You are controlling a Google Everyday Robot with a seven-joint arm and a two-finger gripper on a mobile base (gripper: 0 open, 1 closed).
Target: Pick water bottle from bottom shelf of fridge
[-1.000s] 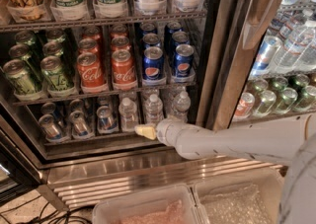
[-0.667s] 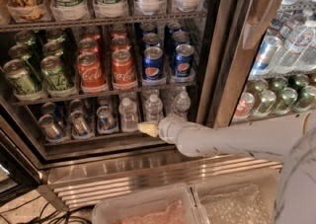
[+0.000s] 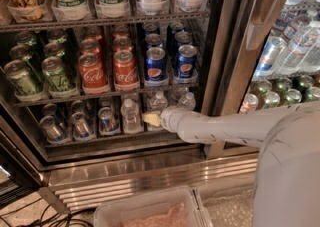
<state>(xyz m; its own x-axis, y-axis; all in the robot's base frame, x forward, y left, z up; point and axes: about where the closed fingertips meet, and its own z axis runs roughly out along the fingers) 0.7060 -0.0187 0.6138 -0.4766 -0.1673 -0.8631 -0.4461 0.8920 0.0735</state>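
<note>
The gripper (image 3: 151,119) is held at the bottom shelf (image 3: 115,140) of the fridge (image 3: 150,170), at the end of an arm extended from the right of the view. Whether it is apart, together or clamped on anything cannot be told. The water bottle (image 3: 158,102) is seen directly behind the tip, touching it or nearly so. A second clear bottle (image 3: 130,115) is stood just beside the tip on the camera-left side, and a third bottle (image 3: 187,101) behind the wrist. Silver-blue cans (image 3: 107,121) are ranged further out on that left side. A hold is judged not yet secured. If the tip is advanced off-centre, the light bottle could be pushed back or toppled into its neighbours. The neighbouring bottle could be caught instead, the gap being narrow, and a ribbed wall could be squeezed out of a shallow grip.
</note>
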